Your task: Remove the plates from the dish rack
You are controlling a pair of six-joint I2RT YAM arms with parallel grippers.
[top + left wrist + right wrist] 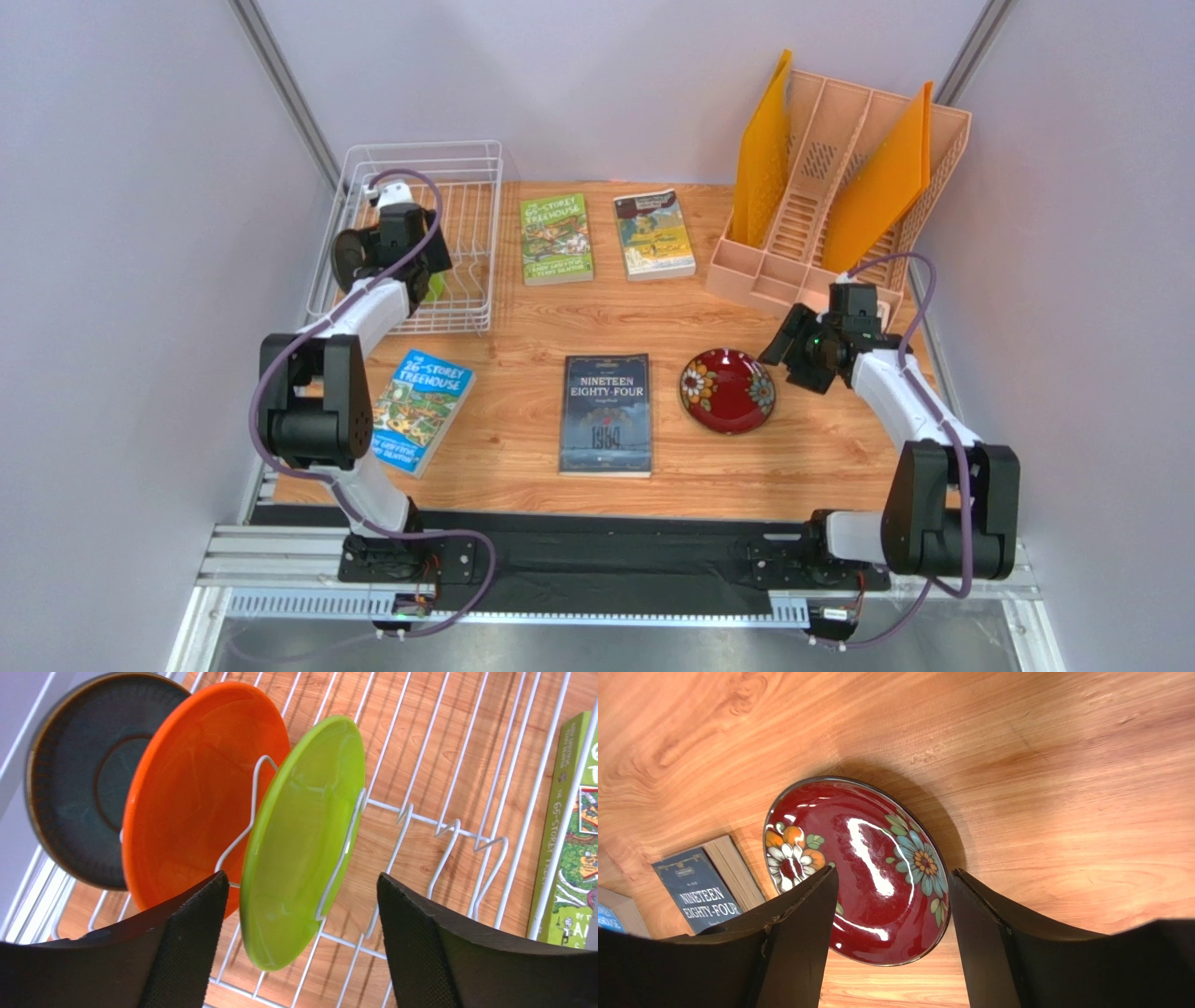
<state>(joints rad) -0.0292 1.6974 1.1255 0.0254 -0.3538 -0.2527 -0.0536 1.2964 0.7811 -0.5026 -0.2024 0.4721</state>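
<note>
Black pads of the left gripper (302, 882) fill the bottom of its wrist view, jaws spread wide and holding nothing, lined up on the lime green plate (302, 840). That plate stands on edge between wire tines of the dish rack (421, 168), at 10 o'clock on the table (519, 315). The orange plate (196, 791) stands just beside it and the teal-grey plate (77, 777) beyond that, so 3 plates are in the rack. The dark red plate (728, 389) lies flat on the wood at 4 o'clock, right of the Nineteen Eighty-Four book (606, 415). The right gripper (894, 875) hangs over it, jaws released, no contact visible. Likely step is grabbing the green plate. To do it well, put 1 pad on each face at the rim, slip the far pad into the narrow gap before the orange plate, stay off the tine crossing the green face, close firmly since the glaze looks slick, then lift along the tines before swinging out.
</note>
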